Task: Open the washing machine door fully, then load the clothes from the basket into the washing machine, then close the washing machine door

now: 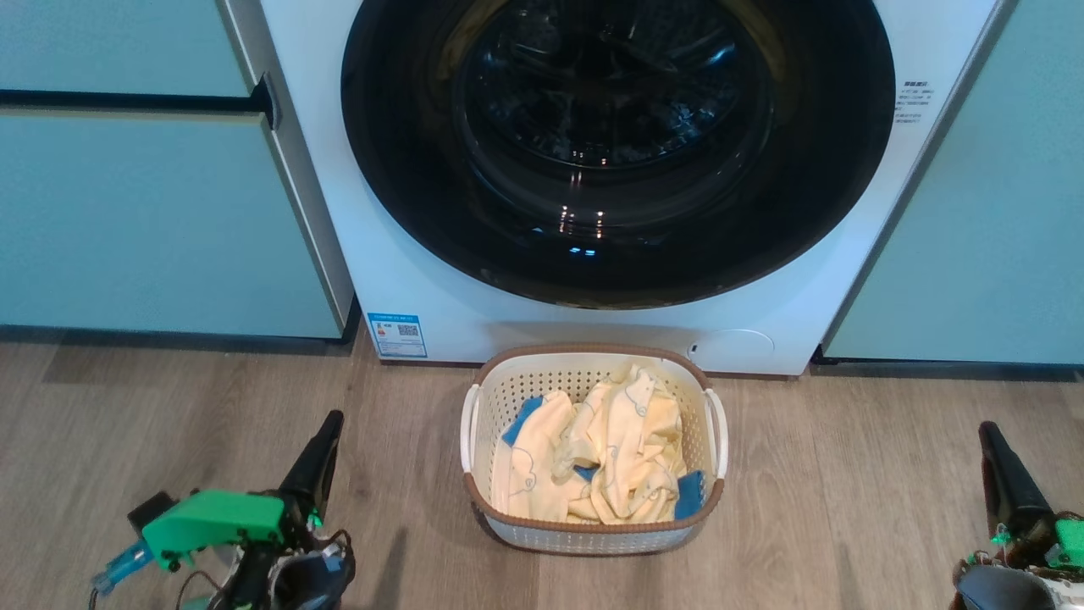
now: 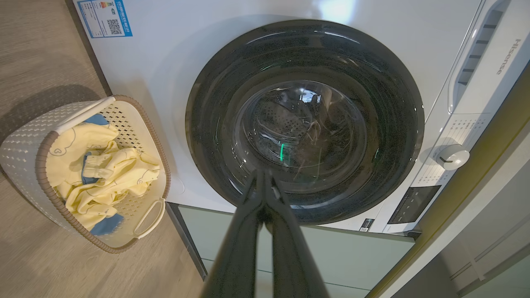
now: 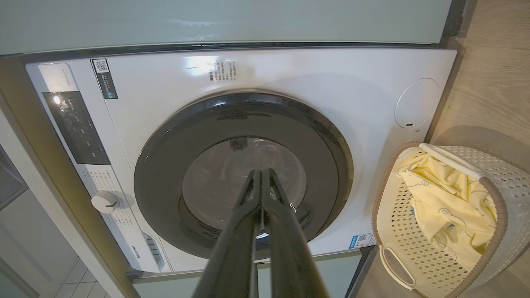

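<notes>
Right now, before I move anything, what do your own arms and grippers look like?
Left gripper: two long, tapered, glossy black fingers on a bright green plastic bracket, with a translucent pale blue part and thin dark cables behind it. Right gripper: the same black fingers, a green piece, thin wires and a rounded dark grey housing at its base.

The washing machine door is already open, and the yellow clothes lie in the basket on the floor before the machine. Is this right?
Not quite. The washing machine door is closed, flat against the front of the washing machine, as the head view shows. The rest holds: the yellow clothes lie in the basket on the floor before the machine.
</notes>
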You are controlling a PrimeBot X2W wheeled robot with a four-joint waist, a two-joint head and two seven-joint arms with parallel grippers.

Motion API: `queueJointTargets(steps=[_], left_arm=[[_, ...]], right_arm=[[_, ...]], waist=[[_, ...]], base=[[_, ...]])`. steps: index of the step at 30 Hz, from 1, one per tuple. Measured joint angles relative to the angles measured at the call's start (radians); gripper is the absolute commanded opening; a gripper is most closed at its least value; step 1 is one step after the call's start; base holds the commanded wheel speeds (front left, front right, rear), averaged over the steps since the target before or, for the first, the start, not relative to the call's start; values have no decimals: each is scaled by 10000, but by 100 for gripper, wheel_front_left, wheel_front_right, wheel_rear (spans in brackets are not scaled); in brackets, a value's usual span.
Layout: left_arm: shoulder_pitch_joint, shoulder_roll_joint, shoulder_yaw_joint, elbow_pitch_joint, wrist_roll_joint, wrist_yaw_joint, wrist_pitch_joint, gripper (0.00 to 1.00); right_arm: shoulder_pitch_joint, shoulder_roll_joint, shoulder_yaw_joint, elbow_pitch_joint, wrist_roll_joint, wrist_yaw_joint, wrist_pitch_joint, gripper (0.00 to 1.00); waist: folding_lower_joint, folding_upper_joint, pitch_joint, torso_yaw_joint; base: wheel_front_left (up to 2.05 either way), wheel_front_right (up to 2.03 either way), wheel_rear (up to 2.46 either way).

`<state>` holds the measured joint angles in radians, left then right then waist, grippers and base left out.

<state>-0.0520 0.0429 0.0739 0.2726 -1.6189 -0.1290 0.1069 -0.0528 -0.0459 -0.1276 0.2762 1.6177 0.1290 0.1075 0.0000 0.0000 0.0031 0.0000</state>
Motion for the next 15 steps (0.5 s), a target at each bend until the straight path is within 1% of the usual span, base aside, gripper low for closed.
queueJointTargets(steps=[15], left_arm=[[-1,-4,21,0,0,0,0,0]], right_arm=[[0,4,-4,0,0,0,0,0]], waist=[[0,0,0,0]], base=[[0,0,0]])
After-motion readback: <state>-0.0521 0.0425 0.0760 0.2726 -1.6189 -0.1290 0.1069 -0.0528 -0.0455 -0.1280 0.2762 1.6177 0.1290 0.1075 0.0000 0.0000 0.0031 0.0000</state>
